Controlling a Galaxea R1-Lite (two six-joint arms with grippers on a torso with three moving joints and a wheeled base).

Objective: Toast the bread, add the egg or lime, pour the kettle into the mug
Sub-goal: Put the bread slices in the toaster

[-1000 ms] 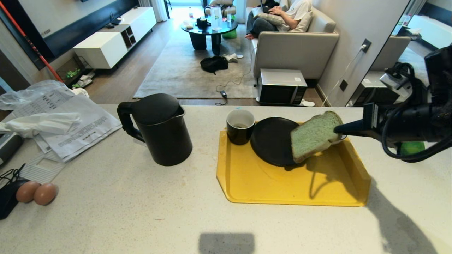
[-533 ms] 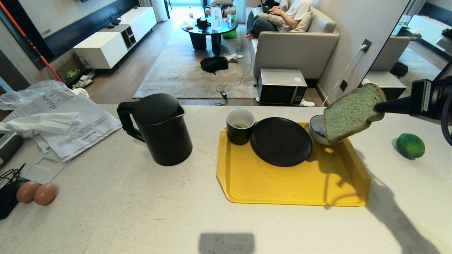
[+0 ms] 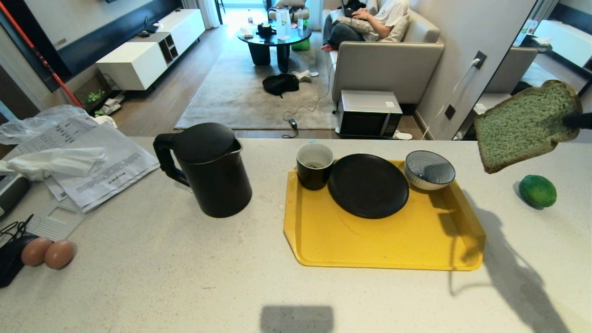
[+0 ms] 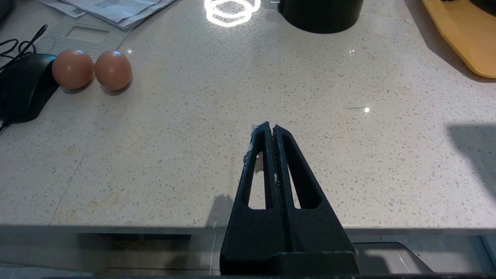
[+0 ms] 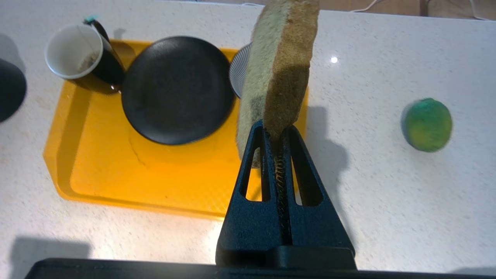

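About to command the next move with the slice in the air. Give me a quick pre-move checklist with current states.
1. Right gripper shut on the pale green bread slice with olive-brown crust: ok.
2. Bread clear of the yellow plastic tray and blue-striped white bowl: ok.
3. Round green lime lying apart on the counter: ok.
4. Left gripper shut, empty, at the counter's near edge: ok.
5. Toaster location: cannot tell.

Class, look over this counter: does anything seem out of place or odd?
Yes. The bread hangs in mid-air past the yellow tray's right edge, pinched at one edge by the right tool, and the lime lies loose on the counter.
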